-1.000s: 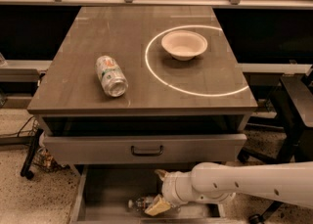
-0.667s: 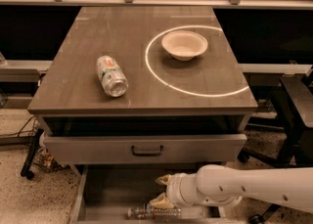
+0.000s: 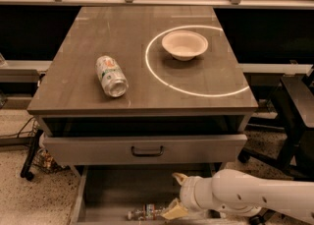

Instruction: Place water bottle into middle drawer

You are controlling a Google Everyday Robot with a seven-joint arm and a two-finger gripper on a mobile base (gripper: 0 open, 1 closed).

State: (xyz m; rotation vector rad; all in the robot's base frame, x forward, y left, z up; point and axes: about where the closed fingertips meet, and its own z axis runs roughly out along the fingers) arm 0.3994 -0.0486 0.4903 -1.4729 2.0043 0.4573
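Note:
The water bottle [image 3: 145, 212], small, clear and with a coloured label, lies on its side on the floor of the pulled-out middle drawer [image 3: 115, 189], near the front. My gripper [image 3: 175, 194] is over the drawer just right of the bottle, on a white arm that comes in from the right. Its two pale fingers are spread apart. The lower fingertip [image 3: 171, 211] is right next to the bottle's end, and nothing is held between the fingers.
Above the open drawer is a closed grey drawer front with a dark handle [image 3: 147, 151]. On the tabletop lie a white-and-green can [image 3: 111, 75] and a white bowl [image 3: 184, 44] inside a lit ring. A dark chair [image 3: 294, 116] stands at the right.
The gripper was already open, and moved up a little and away from the bottle. The bottle now lies on the drawer floor a little to the left of the fingers.

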